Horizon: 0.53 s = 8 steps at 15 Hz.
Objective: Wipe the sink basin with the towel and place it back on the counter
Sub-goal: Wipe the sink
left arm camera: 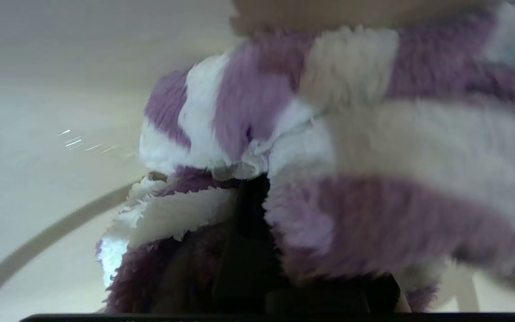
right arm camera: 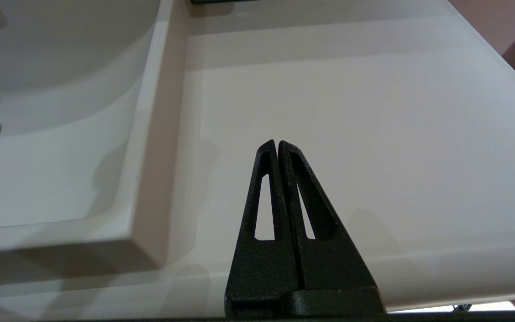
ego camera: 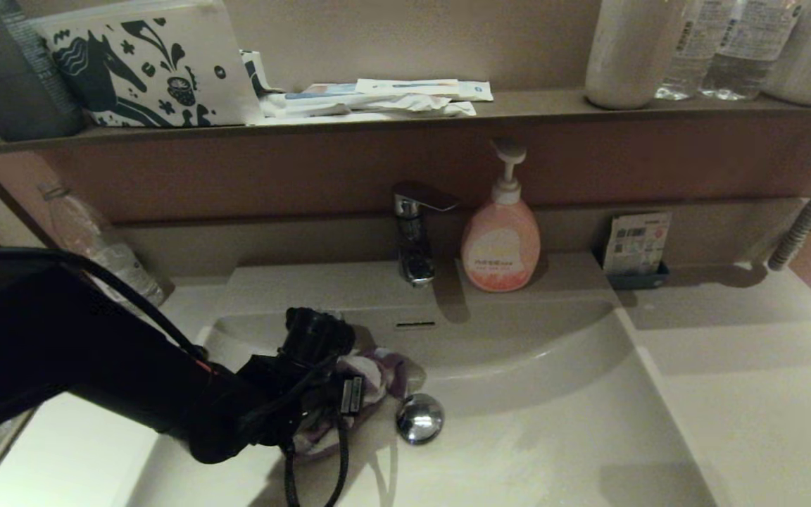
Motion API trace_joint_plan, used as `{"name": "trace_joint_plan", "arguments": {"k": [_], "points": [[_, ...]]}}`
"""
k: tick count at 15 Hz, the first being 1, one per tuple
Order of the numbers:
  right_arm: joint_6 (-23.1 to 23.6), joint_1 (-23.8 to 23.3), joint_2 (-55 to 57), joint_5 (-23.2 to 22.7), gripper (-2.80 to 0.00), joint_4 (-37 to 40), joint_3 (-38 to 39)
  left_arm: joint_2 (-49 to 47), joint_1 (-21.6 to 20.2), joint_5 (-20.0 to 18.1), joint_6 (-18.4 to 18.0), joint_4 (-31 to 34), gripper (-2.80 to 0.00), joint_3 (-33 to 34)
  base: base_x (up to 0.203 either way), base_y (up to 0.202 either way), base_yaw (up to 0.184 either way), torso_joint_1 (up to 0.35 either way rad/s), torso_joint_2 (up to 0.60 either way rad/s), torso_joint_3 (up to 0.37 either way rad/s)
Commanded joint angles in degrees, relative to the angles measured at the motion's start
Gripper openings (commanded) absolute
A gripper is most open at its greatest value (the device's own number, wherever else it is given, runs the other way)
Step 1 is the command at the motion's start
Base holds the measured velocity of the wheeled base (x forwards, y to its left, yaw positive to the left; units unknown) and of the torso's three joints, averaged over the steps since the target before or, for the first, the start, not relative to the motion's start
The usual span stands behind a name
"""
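– Cream-white vanity: what sits where?
– A counter (ego camera: pixel 750 380) flanks the sink basin (ego camera: pixel 553 436). A chrome drain plug (ego camera: pixel 419 417) lies in the basin's middle, with a faucet (ego camera: pixel 414 232) and pink soap bottle (ego camera: pixel 500 236) at the far rim.

– And the arms?
– The left gripper (ego camera: pixel 338 394) is down in the basin, left of the plug, its fingers pinching the bunched purple-and-white towel (left arm camera: pixel 284 147) against the basin floor. The right gripper (right arm camera: pixel 277 144) hovers over the right counter, fingers pressed together, holding nothing.

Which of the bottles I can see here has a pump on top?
The pink soap bottle on the counter beside the faucet; the clear bottles on the brown shelf show no pump.
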<state>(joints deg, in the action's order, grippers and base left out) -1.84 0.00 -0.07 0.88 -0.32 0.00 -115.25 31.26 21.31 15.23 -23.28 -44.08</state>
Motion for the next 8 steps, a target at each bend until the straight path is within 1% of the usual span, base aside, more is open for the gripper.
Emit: {"name": "trace_joint_plan", "arguments": {"k": [1,3,5,6,8], "points": [[0.0,0.0,0.07,0.0,-2.8,-0.03,0.0,-3.44,2.06,-0.01,0.43,0.01,-2.8,-3.04,0.0,0.0,0.0,0.0,0.0,0.0],[0.0,0.0,0.07,0.0,-2.8,-0.03,0.0,-5.78,4.8,1.32,0.81,0.16,-2.8,-5.86,0.0,0.0,0.0,0.0,0.0,0.0],[0.0,0.0,0.07,0.0,-2.8,-0.03,0.0,-7.93,8.37,3.21,2.91,0.42,-2.8,-8.11,0.0,0.0,0.0,0.0,0.0,0.0],[0.0,0.0,0.07,0.0,-2.8,-0.03,0.0,-8.63,9.96,3.96,3.78,1.4,-2.8,-9.53,0.0,0.0,0.0,0.0,0.0,0.0],[0.0,0.0,0.07,0.0,-2.8,-0.03,0.0,-8.83,12.02,4.16,5.96,5.56,-2.8,-13.04,0.0,0.0,0.0,0.0,0.0,0.0]]}}
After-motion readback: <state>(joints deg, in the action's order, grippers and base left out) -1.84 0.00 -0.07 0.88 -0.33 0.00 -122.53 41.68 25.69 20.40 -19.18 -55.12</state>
